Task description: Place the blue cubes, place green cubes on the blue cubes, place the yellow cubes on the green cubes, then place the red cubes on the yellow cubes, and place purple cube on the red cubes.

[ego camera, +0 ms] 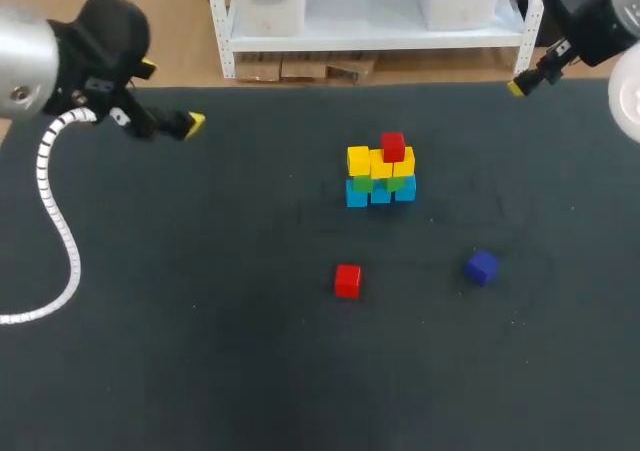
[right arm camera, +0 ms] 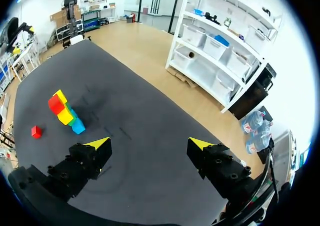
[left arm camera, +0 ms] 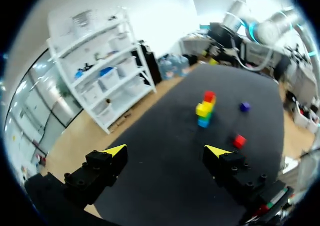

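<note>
A cube stack (ego camera: 380, 174) stands in the middle of the dark table: blue cubes at the bottom, green on them, yellow above, and one red cube (ego camera: 392, 147) on top at the right. A loose red cube (ego camera: 347, 280) lies in front of the stack, and a purple cube (ego camera: 482, 267) lies to its right. My left gripper (ego camera: 172, 97) hovers open at the far left, my right gripper (ego camera: 520, 86) at the far right corner. The left gripper (left arm camera: 166, 151) is open and empty, with the stack (left arm camera: 205, 109), red cube (left arm camera: 239, 141) and purple cube (left arm camera: 244, 106) far ahead. The right gripper (right arm camera: 150, 144) is open and empty, with the stack (right arm camera: 65, 110) and red cube (right arm camera: 36, 131) beyond its finger.
The dark table (ego camera: 150, 351) carries only the cubes. Both arms hang near its far edge, well away from the stack.
</note>
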Robot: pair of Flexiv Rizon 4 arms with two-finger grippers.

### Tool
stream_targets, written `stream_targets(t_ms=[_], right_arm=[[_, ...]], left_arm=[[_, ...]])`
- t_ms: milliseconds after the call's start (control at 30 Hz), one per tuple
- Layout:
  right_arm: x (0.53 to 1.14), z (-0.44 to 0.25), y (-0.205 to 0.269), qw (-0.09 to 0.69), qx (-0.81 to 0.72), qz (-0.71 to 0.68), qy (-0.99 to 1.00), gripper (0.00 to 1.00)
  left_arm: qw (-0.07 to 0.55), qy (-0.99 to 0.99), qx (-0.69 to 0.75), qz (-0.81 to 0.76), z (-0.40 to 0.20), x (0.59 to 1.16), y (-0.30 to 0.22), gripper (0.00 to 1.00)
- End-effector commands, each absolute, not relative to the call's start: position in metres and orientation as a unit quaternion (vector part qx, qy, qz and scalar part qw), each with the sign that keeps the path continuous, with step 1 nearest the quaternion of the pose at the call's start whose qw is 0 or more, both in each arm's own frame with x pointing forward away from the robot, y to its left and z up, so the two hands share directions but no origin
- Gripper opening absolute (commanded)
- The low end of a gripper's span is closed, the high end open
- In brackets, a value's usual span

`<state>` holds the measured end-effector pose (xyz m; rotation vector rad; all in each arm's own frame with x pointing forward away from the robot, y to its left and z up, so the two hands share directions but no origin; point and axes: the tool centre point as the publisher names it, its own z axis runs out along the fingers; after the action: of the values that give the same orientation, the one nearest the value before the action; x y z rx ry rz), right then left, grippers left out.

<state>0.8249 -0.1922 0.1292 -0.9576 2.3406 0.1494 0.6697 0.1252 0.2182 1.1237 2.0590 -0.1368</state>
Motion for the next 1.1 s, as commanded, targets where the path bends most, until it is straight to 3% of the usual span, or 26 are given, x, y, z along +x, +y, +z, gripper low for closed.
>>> stream_targets(t_ms=[33, 233, 567, 1100], right_arm=[[0.825, 0.129, -0.193, 0.299, -0.361, 0.058, 0.881, 1.00], [0.825, 0.129, -0.193, 0.299, -0.361, 0.058, 0.881, 1.00], [0.825, 0.129, -0.193, 0.299, -0.361, 0.058, 0.881, 1.00], [0.825, 0.129, -0.193, 0.299, -0.361, 0.058, 0.881, 1.00]], left_arm=[[0.279, 0.795, 0.536, -0.039, 0.227, 0.654, 0.112, 1.00], [0.205, 0.759, 0.618, -0.010, 0.211, 0.626, 0.086, 1.00], [0.160, 0.655, 0.738, -0.034, 0.181, 0.580, 0.032, 1.00], [0.066, 0.635, 0.757, -0.142, 0.131, 0.554, -0.019, 1.00]])
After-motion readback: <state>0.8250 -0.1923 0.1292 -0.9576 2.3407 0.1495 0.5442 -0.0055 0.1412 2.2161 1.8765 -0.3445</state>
